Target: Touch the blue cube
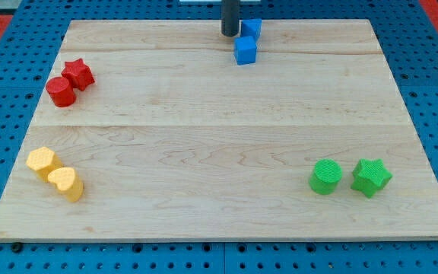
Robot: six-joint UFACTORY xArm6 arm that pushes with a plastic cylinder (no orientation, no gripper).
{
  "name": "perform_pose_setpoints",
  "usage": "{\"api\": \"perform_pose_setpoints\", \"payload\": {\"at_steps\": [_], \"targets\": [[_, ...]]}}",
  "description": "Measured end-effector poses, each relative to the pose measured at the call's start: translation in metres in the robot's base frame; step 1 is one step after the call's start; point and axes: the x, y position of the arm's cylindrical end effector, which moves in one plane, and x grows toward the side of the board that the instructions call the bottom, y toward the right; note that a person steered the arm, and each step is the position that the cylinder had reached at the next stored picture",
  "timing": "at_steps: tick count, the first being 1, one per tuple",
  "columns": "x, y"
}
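A blue cube (245, 50) sits near the view's top, a little right of centre. A second blue block (252, 29) of unclear shape lies just above it, touching or nearly touching it. My tip (230, 33) is at the end of the dark rod at the top edge. It stands just left of the upper blue block and up and to the left of the blue cube, with a small gap to the cube.
A red star (77, 74) and a red cylinder (61, 91) lie at the left. Two yellow blocks (42, 160) (67, 183) lie at the lower left. A green cylinder (325, 176) and a green star (371, 177) lie at the lower right. The wooden board (204, 152) rests on a blue pegboard.
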Motion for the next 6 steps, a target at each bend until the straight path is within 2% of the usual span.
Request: {"api": "perform_pose_setpoints", "payload": {"at_steps": [1, 2, 3, 4, 6], "targets": [[-0.001, 0.056], [0.029, 0.083], [0.014, 0.045], [0.006, -0.020], [0.085, -0.026]]}}
